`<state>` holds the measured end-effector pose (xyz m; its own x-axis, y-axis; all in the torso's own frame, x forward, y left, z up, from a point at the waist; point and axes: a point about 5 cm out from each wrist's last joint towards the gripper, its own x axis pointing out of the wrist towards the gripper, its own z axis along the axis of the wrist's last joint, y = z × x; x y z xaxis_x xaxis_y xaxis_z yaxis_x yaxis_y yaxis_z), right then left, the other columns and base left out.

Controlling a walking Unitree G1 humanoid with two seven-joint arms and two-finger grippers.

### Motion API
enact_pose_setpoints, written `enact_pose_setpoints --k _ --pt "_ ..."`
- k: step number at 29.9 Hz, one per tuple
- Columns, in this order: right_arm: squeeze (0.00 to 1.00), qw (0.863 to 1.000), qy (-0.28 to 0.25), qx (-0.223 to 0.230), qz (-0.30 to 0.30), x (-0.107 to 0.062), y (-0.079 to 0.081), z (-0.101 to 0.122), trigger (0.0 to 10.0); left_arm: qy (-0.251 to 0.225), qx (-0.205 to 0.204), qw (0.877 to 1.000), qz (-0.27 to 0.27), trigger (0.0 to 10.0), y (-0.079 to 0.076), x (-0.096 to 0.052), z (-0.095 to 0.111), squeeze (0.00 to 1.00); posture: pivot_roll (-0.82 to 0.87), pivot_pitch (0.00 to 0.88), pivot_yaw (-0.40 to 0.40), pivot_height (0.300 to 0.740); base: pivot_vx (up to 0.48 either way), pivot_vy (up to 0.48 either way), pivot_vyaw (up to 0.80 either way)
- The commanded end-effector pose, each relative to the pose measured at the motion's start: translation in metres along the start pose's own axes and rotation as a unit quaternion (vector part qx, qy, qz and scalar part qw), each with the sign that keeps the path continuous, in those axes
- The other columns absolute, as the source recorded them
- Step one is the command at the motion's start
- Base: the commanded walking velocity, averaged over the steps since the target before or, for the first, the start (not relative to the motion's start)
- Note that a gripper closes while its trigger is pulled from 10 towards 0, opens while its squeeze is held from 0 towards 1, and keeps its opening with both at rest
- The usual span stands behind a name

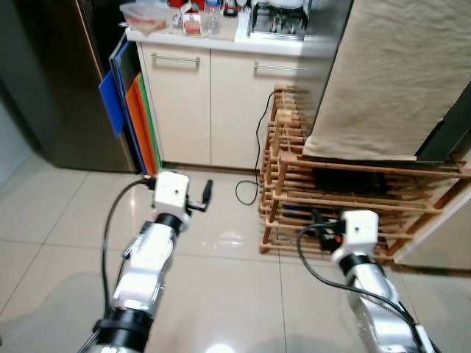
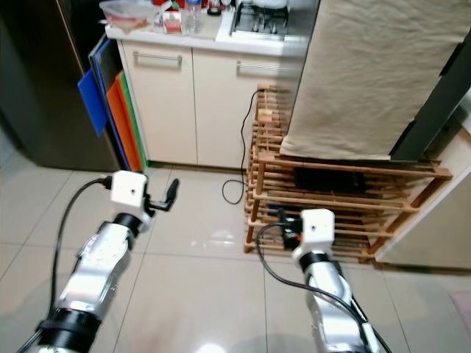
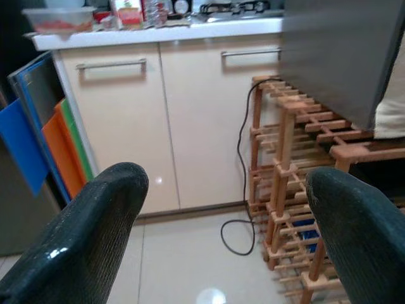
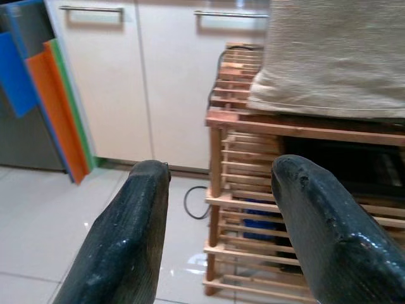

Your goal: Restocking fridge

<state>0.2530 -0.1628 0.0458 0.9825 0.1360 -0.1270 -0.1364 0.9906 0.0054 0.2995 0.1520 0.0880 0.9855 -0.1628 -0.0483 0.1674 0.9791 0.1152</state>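
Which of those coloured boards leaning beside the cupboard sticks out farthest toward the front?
The blue board. It is the outermost of the stack beside the cream cabinet, with the orange board behind it and the green board edging out nearest the cabinet.

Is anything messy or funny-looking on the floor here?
A black cable hangs loose down the cupboard front and curls in a loop on the floor tiles beside the wooden rack. It looks untidy. Nothing looks spilled or broken.

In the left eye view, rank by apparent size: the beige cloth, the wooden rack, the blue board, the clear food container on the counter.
1. Beige cloth
2. Wooden rack
3. Blue board
4. Clear food container

The container sits farthest away, so its true size is unsure.
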Motion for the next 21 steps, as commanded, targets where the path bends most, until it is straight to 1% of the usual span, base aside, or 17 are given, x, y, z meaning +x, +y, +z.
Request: enact_pose_setpoints --k 1,5,11,13,16,19,21 --pt "0.0 1.0 -0.002 -0.007 -0.006 -0.001 -0.006 0.0 10.0 -0.005 0.006 1.0 -0.015 10.0 -0.011 0.003 0.003 0.0 -0.04 0.0 0.014 0.74 0.465 0.0 0.0" --pt "0.01 1.0 -0.002 -0.01 -0.003 0.0 -0.005 -0.001 10.0 -0.01 0.012 1.0 -0.026 10.0 -0.015 0.005 0.005 0.0 -0.04 0.0 0.014 0.74 0.465 0.0 0.0" --pt "0.02 1.0 -0.007 -0.018 -0.002 0.004 -0.005 0.001 10.0 -0.015 0.005 1.0 -0.026 10.0 -0.015 0.007 0.007 0.0 -0.04 0.0 0.015 0.74 0.465 0.0 0.0" --pt "0.02 1.0 -0.007 -0.02 -0.003 0.006 -0.006 0.001 10.0 -0.016 0.003 1.0 -0.027 10.0 -0.015 0.007 0.007 0.0 -0.04 0.0 0.016 0.74 0.465 0.0 0.0" --pt "0.03 1.0 -0.001 -0.018 -0.019 0.01 -0.014 0.001 10.0 -0.017 -0.004 0.999 -0.035 10.0 -0.017 0.007 0.007 0.0 -0.04 0.0 0.014 0.74 0.465 0.0 0.0" --pt "0.04 1.0 0.003 -0.017 -0.021 0.011 -0.016 0.001 10.0 -0.017 -0.005 0.999 -0.036 10.0 -0.018 0.007 0.007 0.0 -0.03 0.0 0.015 0.74 0.462 0.0 0.0" --pt "0.04 1.0 0.002 -0.015 -0.019 0.012 -0.016 0.002 10.0 -0.017 -0.01 0.999 -0.038 10.0 -0.018 0.007 0.007 0.0 -0.04 0.0 0.016 0.74 0.418 0.148 -0.55"
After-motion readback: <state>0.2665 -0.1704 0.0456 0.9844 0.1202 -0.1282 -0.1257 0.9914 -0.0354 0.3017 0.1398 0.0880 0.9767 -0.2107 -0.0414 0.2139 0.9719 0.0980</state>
